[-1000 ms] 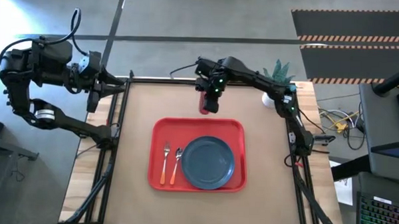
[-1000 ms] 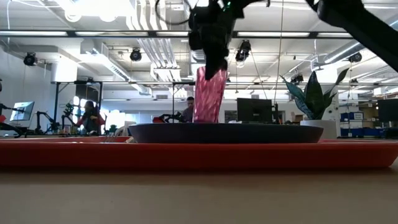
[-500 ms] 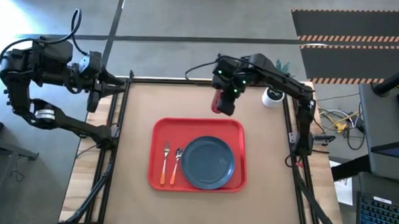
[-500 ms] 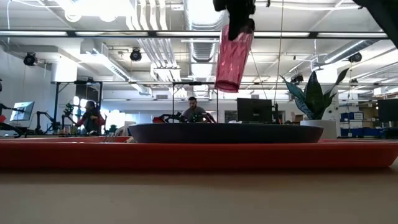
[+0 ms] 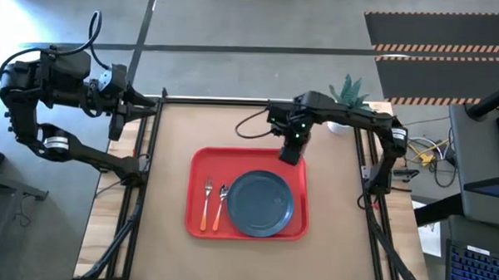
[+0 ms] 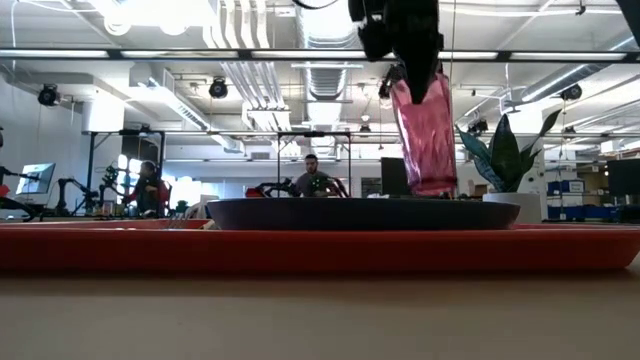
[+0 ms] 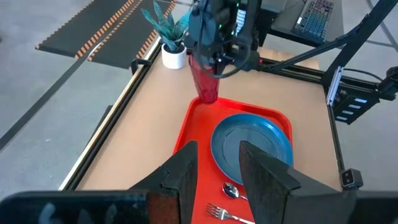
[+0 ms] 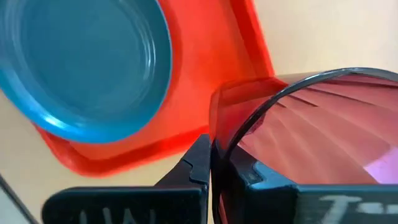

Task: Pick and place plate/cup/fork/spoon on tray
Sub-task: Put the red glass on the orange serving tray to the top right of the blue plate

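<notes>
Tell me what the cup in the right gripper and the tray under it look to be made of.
The cup, held by the right gripper: likely translucent dark red plastic, faceted; the room's light shows through it. The tray: probably moulded red plastic, smooth, slightly glossy, with rounded corners and a low rim.

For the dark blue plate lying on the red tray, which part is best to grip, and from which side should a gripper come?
Probably the raised rim of the plate, on its right edge, coming from above. The plate lies flat on the tray, so only the rim offers something to pinch. The spoon and fork crowd its left side, while the right gripper holds the cup over the far right corner.
</notes>
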You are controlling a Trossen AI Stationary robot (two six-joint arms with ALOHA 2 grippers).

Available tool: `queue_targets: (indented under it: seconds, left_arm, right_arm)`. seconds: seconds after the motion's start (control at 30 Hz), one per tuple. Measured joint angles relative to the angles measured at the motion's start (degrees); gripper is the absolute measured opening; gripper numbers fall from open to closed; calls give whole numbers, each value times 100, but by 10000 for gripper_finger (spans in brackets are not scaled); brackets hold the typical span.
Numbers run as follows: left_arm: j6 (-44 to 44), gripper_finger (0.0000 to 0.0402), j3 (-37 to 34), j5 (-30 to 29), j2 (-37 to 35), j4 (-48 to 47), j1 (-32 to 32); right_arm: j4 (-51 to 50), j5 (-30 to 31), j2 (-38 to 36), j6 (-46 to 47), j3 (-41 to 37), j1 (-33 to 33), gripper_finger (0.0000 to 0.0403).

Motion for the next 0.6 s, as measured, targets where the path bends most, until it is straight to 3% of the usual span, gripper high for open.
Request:
queue_targets:
  seconds: [0.23, 0.6]
  left_arm:
    - [0, 100, 0, 0, -26, -15, 1]
    - [1, 100, 0, 0, -26, -17, 2]
  right_arm:
    - [1504, -428, -524, 352, -1269, 33, 8]
    - [2499, -517, -1154, 952, -2874, 174, 8]
